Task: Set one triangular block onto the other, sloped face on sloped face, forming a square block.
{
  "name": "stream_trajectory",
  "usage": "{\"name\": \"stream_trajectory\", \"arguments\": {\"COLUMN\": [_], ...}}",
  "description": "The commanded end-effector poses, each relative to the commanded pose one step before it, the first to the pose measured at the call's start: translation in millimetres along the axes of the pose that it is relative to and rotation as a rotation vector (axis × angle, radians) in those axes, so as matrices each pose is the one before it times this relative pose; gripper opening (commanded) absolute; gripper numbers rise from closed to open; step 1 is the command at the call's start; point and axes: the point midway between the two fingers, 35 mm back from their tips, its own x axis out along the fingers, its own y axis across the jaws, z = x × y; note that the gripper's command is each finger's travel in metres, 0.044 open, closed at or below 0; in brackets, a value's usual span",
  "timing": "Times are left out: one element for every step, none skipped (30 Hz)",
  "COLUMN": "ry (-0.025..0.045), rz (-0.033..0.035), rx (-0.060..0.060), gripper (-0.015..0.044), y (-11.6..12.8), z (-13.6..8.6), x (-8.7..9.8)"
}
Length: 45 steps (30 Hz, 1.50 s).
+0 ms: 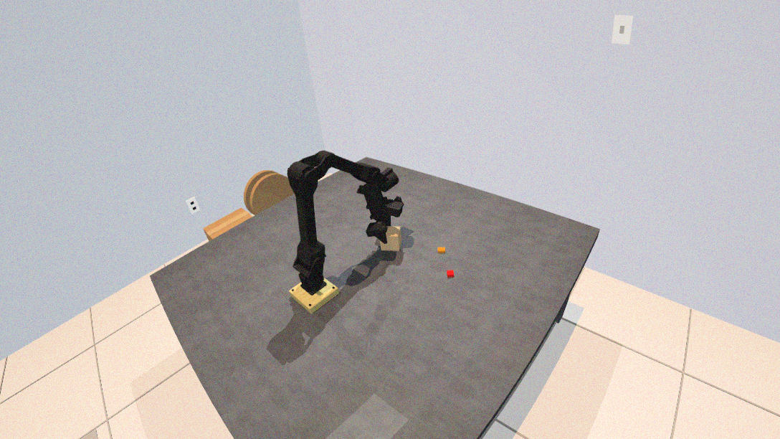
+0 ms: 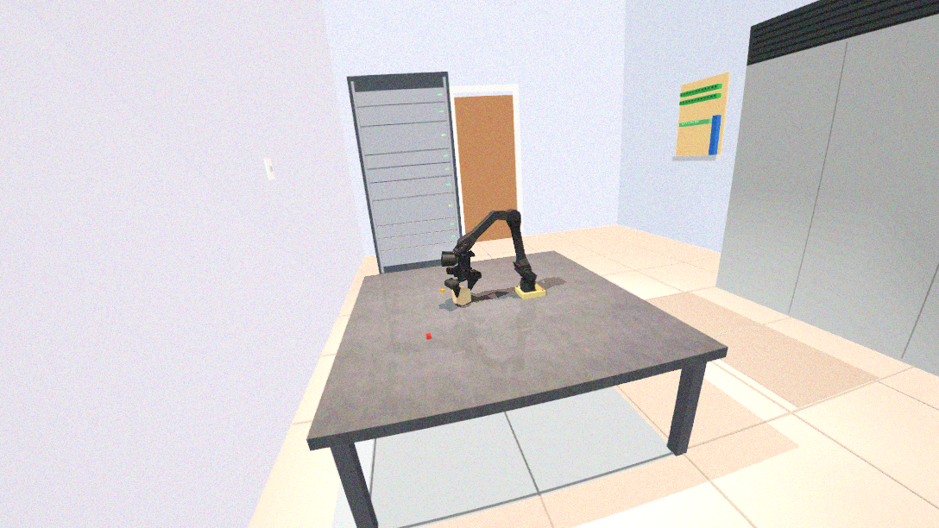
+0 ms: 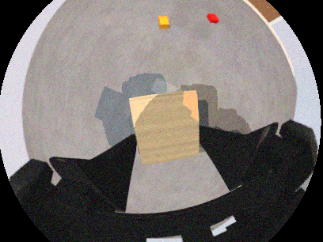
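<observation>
The two pale wooden triangular blocks point(image 1: 391, 242) point(image 2: 463, 299) point(image 3: 170, 148) sit together as one squared shape on the table point(image 1: 490, 229) point(image 2: 525, 361) point(image 3: 79, 63). The wrist view shows a single, roughly square top face, partly in shadow. The sloped faces and the seam are hidden, and I cannot tell how exactly the ends line up. My gripper point(image 1: 387, 231) point(image 2: 463, 288) point(image 3: 165, 133) is open, pointing down over the blocks. Its fingers stand low on either side of them, very close. I cannot tell whether either finger still touches.
A small orange block point(image 1: 441, 249) point(image 2: 442, 290) point(image 3: 164, 22) and a small red block point(image 1: 449, 274) point(image 2: 428, 336) point(image 3: 213, 18) lie apart from the wooden blocks. The arm's yellow base plate point(image 1: 300, 296) point(image 2: 532, 294) is fixed on the table.
</observation>
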Motion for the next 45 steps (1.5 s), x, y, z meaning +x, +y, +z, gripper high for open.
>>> {"name": "stream_trajectory", "arguments": {"ry": [0.00005,0.0,0.0,0.0,0.0,0.0,0.0,0.0,0.00003,0.0001,0.00014,0.00024,0.00029,0.00033,0.00036,0.00031,0.00019,0.00007,0.0,0.0,0.0,0.0,-0.00709,0.0,0.0,0.0,0.0,0.0,0.0,0.0,0.0,0.0,0.0,0.0,0.0,0.0,0.0,0.0,0.0,0.0,0.0,0.0,0.0,0.0,0.0], "rz": [-0.00065,0.0,0.0,0.0,0.0,0.0,0.0,0.0,0.00005,0.00014,0.00015,0.00017,0.00009,-0.00001,-0.00011,-0.00016,-0.00013,-0.00005,0.0,0.0,0.0,0.0,0.01825,0.0,0.0,0.0,0.0,0.0,0.0,0.0,0.0,0.0,0.0,0.0,0.0,0.0,0.0,0.0,0.0,0.0,0.0,0.0,0.0,0.0,0.0], "rx": [-0.0002,0.0,0.0,0.0,0.0,0.0,0.0,0.0,0.0,0.0,0.0,0.0,0.0,0.0,0.0,0.0,0.0,0.0,0.0,0.0,0.0,0.0,-0.003,0.0,0.0,0.0,0.0,0.0,0.0,0.0,0.0,0.0,0.0,0.0,0.0,0.0,0.0,0.0,0.0,0.0,0.0,0.0,0.0,0.0,0.0], "gripper": [0.044,0.044,0.044,0.044,0.044,0.044,0.044,0.044,0.044,0.044,0.044,0.044,0.044,0.044,0.044,0.044,0.044,0.044,0.044,0.044,0.044,0.044,0.044,0.044,0.044,0.044,0.044,0.044,0.044,0.044,0.044,0.044,0.044,0.044,0.044,0.044,0.044,0.044,0.044,0.044,0.044,0.044,0.044,0.044,0.044], "y": [-0.12,0.0,0.0,0.0,0.0,0.0,0.0,0.0,0.46,1.25,1.38,1.48,0.74,-0.22,-1.22,-1.73,-1.36,-0.51,0.0,0.0,0.0,0.0,3.75,0.0,0.0,0.0,0.0,0.0,0.0,0.0,0.0,0.0,0.0,0.0,0.0,0.0,0.0,0.0,0.0,0.0,0.0,0.0,0.0,0.0,0.0], "z": [-0.04,0.0,0.0,0.0,0.0,0.0,0.0,0.0,0.24,0.64,0.69,0.71,0.31,-0.17,-0.65,-0.87,-0.67,-0.25,0.0,0.0,0.0,0.0,2.31,0.0,0.0,0.0,0.0,0.0,0.0,0.0,0.0,0.0,0.0,0.0,0.0,0.0,0.0,0.0,0.0,0.0,0.0,0.0,0.0,0.0,0.0], "x": [0.07,0.0,0.0,0.0,0.0,0.0,0.0,0.0,-2.38,-7.2,-9.61,-14.94,-16.45,-17.15,-17.22,-13.93,-8.36,-2.79,0.0,0.0,0.0,0.0,5.66,0.0,0.0,0.0,0.0,0.0,0.0,0.0,0.0,0.0,0.0,0.0,0.0,0.0,0.0,0.0,0.0,0.0,0.0,0.0,0.0,0.0,0.0]}}
